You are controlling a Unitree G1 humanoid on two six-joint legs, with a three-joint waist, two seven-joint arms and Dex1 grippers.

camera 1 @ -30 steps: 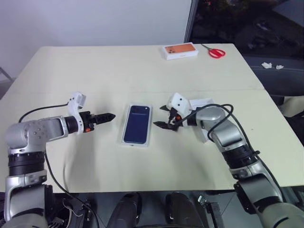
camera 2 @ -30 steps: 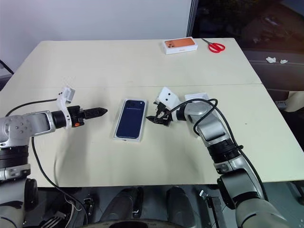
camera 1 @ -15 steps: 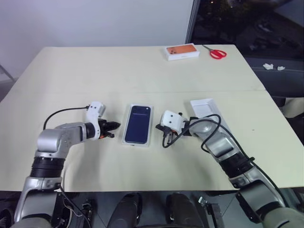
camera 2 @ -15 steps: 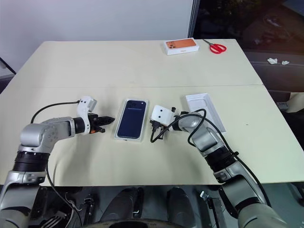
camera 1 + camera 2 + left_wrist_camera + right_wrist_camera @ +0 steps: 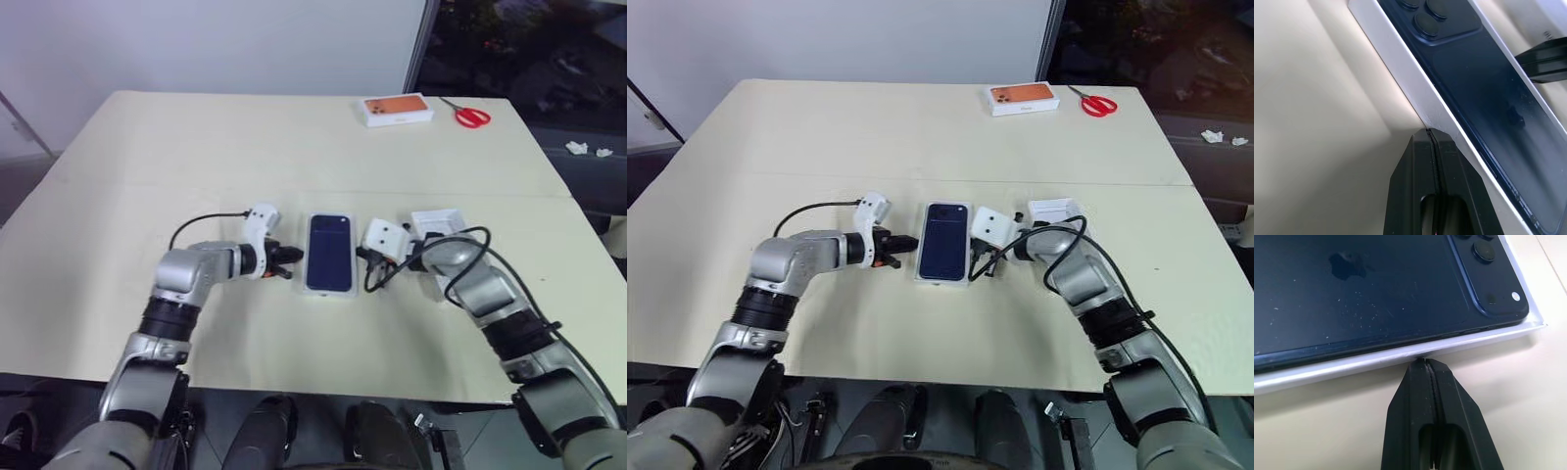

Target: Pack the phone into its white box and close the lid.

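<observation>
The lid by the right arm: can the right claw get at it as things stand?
Probably yes. The right claw is shut, its tip against the long side of the white box holding the phone. The lid lies just behind that wrist; nothing covers it, but the arm would have to draw back first.

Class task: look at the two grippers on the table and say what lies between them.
Between the left gripper and right gripper lies the white box with the phone inside, seen in both eye views.

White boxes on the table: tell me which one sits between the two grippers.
The shallow white cardboard box holding the dark navy-blue phone; shut jaws meet its long sides. The white box with the orange phone picture lies at the table's far edge beside red scissors.
</observation>
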